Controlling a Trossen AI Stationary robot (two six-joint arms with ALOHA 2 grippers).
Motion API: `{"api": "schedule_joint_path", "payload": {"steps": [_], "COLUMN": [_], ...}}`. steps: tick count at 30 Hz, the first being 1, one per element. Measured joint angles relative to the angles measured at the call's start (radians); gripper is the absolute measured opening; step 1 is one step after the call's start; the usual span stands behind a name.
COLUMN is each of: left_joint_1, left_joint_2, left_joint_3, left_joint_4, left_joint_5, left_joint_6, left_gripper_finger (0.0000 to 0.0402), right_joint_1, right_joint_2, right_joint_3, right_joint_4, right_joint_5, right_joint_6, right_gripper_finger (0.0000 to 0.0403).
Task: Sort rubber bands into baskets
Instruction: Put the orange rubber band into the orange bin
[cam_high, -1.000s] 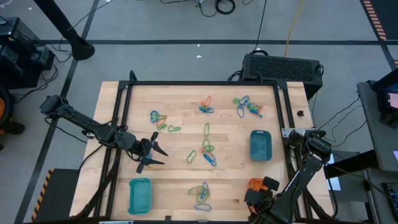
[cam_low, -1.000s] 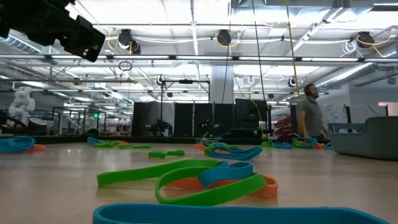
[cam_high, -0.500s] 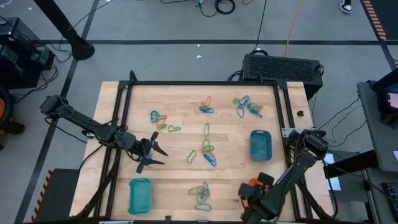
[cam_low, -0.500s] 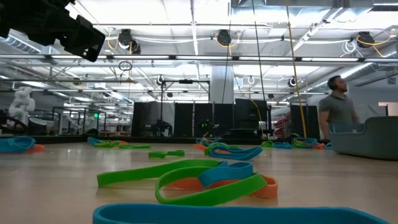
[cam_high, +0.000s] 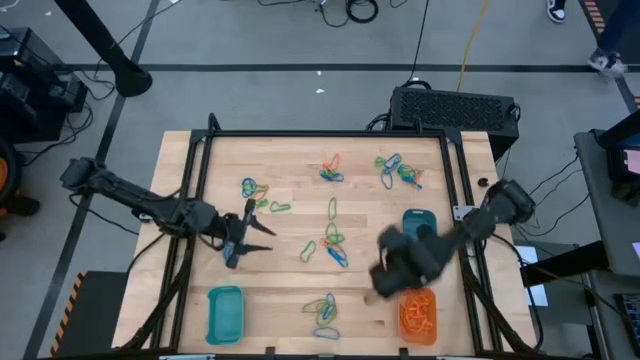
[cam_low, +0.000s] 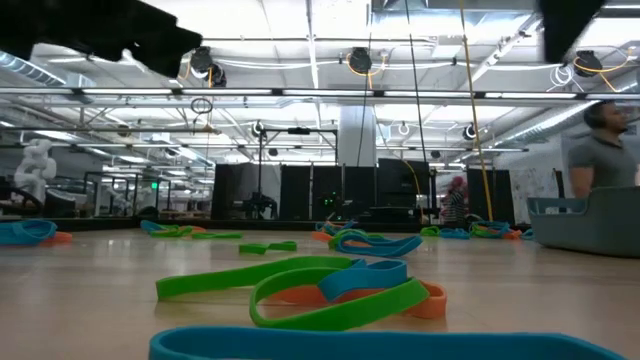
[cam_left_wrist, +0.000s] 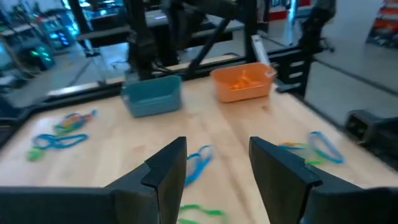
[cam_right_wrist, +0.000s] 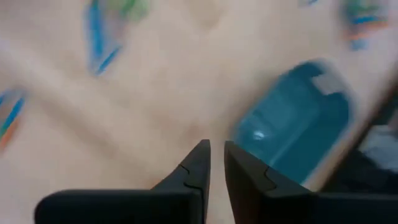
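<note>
The rubber bands (cam_high: 333, 243) lay in small heaps across the middle of the table (cam_high: 290, 295). The nearest heap sat between the two arms. The right gripper (cam_high: 384, 272), its jaws almost together and holding nothing, hung just beside it, near the orange basket (cam_high: 418, 313). The left gripper (cam_high: 250, 238), jaws apart and empty, pointed at it from the left edge.

Open wood: the table (cam_high: 290, 290) lies bare between the teal basket (cam_high: 225, 312) and the near rubber bands (cam_high: 323, 312).
Centre: band clusters (cam_high: 330, 245) lie scattered.
Right side: right arm (cam_high: 440, 245), teal tray (cam_high: 420, 222), orange basket (cam_high: 418, 315) crowd it.
</note>
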Motion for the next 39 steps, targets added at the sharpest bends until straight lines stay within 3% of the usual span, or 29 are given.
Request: {"api": "schedule_joint_path", "payload": {"steps": [6,9,12,19,28,39], "left_joint_1": [0.138,0.181,0.194,0.194,0.232,0.247], "left_joint_2": [0.001,0.001,0.002,0.003,0.003,0.045], "left_joint_3": [0.0,0.0,0.0,0.0,0.0,0.0], "left_joint_4": [-0.003,-0.053,-0.127,-0.141,-0.119,-0.121], "left_joint_5": [0.016,0.117,0.207,0.216,0.222,0.235], "left_joint_6": [0.024,-0.012,-0.024,0.031,0.077,0.061], "left_gripper_finger": [0.0183,0.0183,0.0183,0.0183,0.0183,0.0183], "right_joint_1": [-0.311,-0.491,-0.664,-0.984,-1.177,-1.311], "right_joint_2": [-0.098,-0.142,-0.192,-0.309,-0.28,-0.19], "right_joint_3": [-0.075,-0.159,-0.274,-0.506,-0.66,-0.665], "right_joint_4": [0.02,0.022,0.06,0.318,0.554,0.623], "right_joint_5": [0.042,-0.023,-0.06,-0.114,-0.152,-0.158], "right_joint_6": [-0.136,-0.234,-0.292,-0.443,-0.606,-0.633], "right_gripper_finger": [0.0022,0.002,0.002,0.002,0.002,0.002]}}
